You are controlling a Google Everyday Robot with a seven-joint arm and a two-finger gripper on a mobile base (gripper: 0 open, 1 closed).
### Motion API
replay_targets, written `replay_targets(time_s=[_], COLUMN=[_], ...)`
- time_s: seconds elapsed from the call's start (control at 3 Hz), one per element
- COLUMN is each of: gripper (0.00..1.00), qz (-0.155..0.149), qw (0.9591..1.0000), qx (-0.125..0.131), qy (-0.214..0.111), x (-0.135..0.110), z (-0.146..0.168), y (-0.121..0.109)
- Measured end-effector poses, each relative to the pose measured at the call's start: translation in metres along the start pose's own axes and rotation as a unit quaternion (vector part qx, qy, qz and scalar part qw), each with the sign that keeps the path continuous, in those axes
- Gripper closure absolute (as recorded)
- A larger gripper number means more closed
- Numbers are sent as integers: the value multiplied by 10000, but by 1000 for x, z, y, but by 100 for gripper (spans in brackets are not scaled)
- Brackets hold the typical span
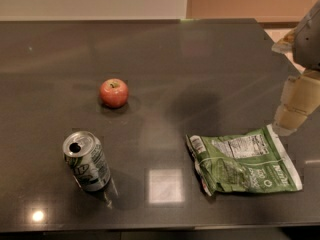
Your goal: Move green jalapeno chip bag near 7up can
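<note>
The green jalapeno chip bag (244, 160) lies flat on the dark table (200, 64) at the front right, its white nutrition label facing up. The 7up can (86, 161) stands upright at the front left, silver top with an open pull-tab hole, dented. My gripper (296, 101) hangs at the right edge of the view, just above and behind the bag's far right corner. It holds nothing that I can see.
A red apple (114, 93) sits on the table behind the can, left of centre. The table's far edge meets a pale wall. Its right edge runs close to the gripper.
</note>
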State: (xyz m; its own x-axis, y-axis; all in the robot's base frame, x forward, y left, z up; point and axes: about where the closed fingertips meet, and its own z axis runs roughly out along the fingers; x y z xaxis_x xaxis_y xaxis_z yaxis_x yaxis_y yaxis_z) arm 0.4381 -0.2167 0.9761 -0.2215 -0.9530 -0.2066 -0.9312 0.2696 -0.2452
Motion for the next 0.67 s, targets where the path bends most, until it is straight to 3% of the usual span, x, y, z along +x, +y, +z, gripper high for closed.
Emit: replay_targets(time_s=[0.67], gripper=[0], qz=[-62], qw=[10000], qx=[-56], qy=[-34], x=[-1], z=[4], y=[3])
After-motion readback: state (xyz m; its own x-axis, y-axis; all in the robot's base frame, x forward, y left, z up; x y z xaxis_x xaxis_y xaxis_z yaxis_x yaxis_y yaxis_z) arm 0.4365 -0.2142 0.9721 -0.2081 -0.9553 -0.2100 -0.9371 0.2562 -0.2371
